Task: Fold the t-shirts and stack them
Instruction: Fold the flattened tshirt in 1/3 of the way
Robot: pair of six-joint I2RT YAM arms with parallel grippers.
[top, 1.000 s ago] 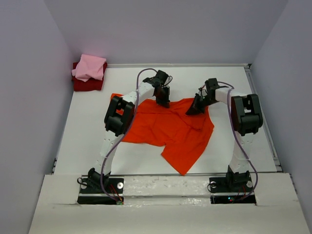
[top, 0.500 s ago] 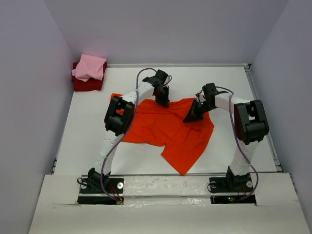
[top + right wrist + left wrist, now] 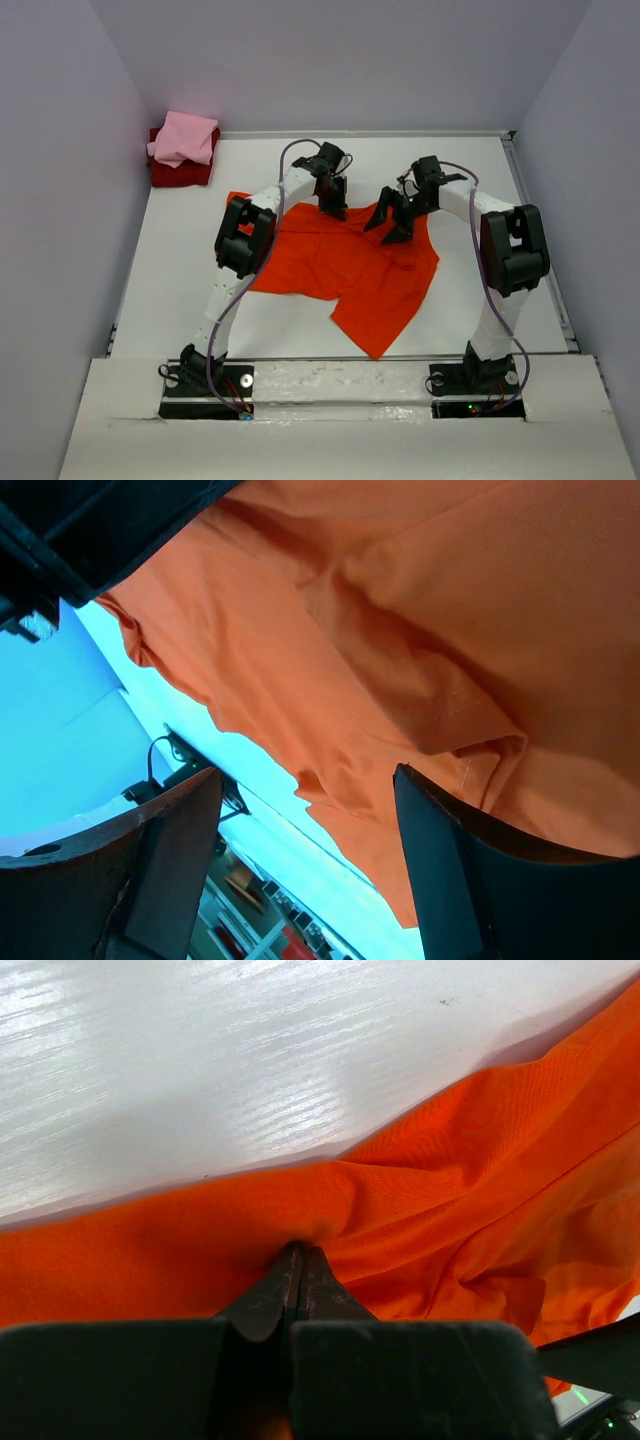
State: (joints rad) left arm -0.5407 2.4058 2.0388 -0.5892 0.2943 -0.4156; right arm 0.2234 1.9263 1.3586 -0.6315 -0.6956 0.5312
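The orange-red t-shirt (image 3: 340,265) lies spread and rumpled in the middle of the white table (image 3: 480,180). It is a fine knit with soft creases and a stitched hem. The left gripper (image 3: 335,208) pinches its far edge, dark tapered jaws pressed together on a puckered fold. The right gripper (image 3: 390,222) hangs just over the cloth's far right part, jaws spread wide. In the far left corner, the pink t-shirt (image 3: 185,138) sits folded on the dark red t-shirt (image 3: 178,173).
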